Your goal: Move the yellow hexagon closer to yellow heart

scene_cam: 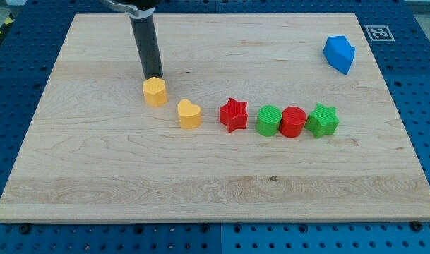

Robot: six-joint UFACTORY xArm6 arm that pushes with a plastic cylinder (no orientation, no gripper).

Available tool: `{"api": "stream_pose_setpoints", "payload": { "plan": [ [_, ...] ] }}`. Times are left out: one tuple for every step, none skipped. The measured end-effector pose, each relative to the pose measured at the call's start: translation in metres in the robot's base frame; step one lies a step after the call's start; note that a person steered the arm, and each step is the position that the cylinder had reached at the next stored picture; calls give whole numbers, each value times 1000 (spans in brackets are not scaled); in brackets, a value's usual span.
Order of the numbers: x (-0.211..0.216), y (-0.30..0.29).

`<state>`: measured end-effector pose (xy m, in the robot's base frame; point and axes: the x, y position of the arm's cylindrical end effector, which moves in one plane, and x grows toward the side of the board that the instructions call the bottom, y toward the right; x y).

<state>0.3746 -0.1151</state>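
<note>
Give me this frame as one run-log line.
tip: touching top edge of yellow hexagon | yellow heart: lower right of hexagon, small gap | status: push under way, not closed

My tip (152, 76) sits right at the top edge of the yellow hexagon (154, 92), basically touching. The yellow heart (189, 113) is just below-right of it, the red star (234, 114) farther right.

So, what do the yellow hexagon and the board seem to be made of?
The yellow hexagon, just below my tip, looks like matte plastic, maybe printed: uniform colour, no grain. The board looks like pale unvarnished wood: grain lines run across it.
</note>
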Motion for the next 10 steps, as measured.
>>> {"api": "stream_pose_setpoints", "payload": {
  "plan": [
    [17, 0],
    [41, 0],
    [53, -1],
    [53, -18],
    [53, -44],
    [45, -54],
    [38, -32],
    [38, -3],
    [38, 18],
    [40, 18]
  ]
}}
